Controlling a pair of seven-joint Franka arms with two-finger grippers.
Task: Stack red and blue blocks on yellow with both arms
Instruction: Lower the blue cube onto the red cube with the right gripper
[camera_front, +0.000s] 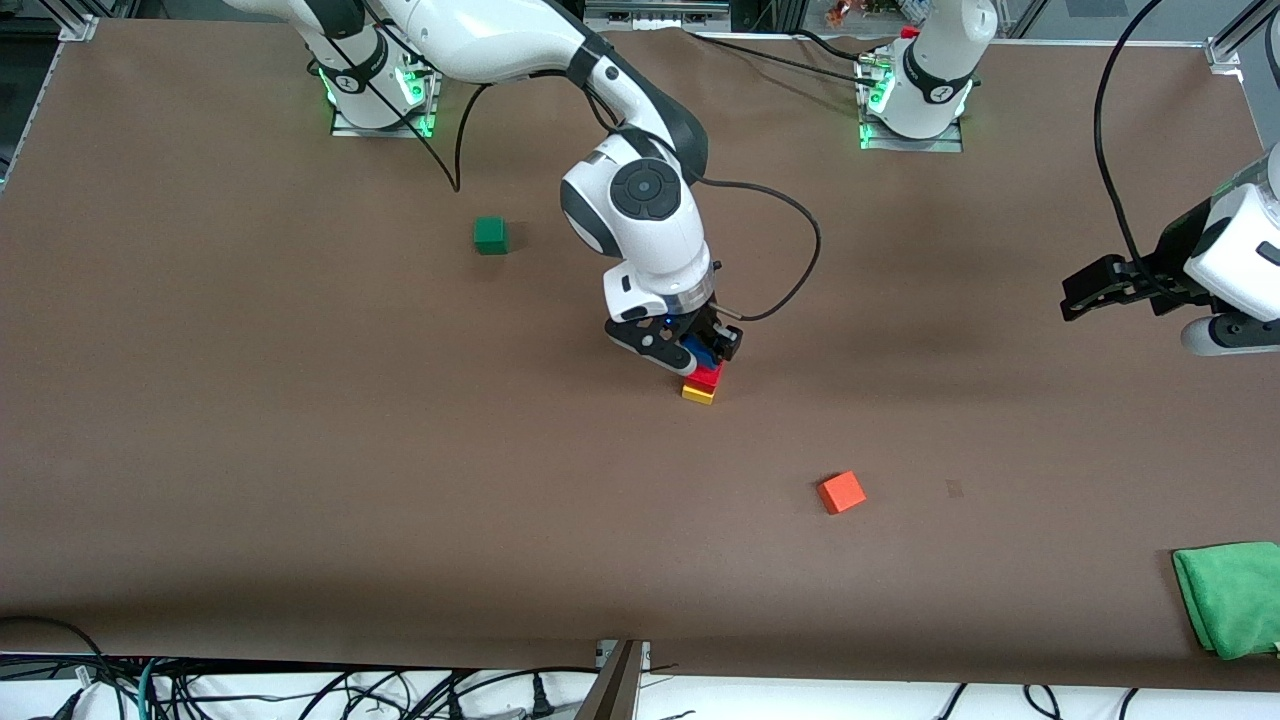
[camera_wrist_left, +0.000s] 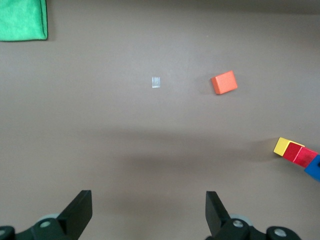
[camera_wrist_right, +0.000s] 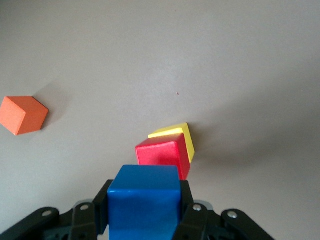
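The yellow cube (camera_front: 698, 393) sits mid-table with the red cube (camera_front: 707, 376) on top of it. My right gripper (camera_front: 706, 350) is shut on the blue cube (camera_front: 697, 351) and holds it right over the red cube; whether blue touches red I cannot tell. In the right wrist view the blue cube (camera_wrist_right: 145, 202) fills the gap between the fingers (camera_wrist_right: 97, 210), with red (camera_wrist_right: 162, 156) and yellow (camera_wrist_right: 186, 136) below it. My left gripper (camera_front: 1085, 297) is open and empty, held above the left arm's end of the table. The left wrist view shows the stack: yellow (camera_wrist_left: 281, 145), red (camera_wrist_left: 299, 154), blue (camera_wrist_left: 314, 168).
An orange cube (camera_front: 841, 492) lies nearer the front camera than the stack, toward the left arm's end. A dark green cube (camera_front: 490, 235) lies farther back, toward the right arm's end. A green cloth (camera_front: 1232, 597) lies at the front corner at the left arm's end.
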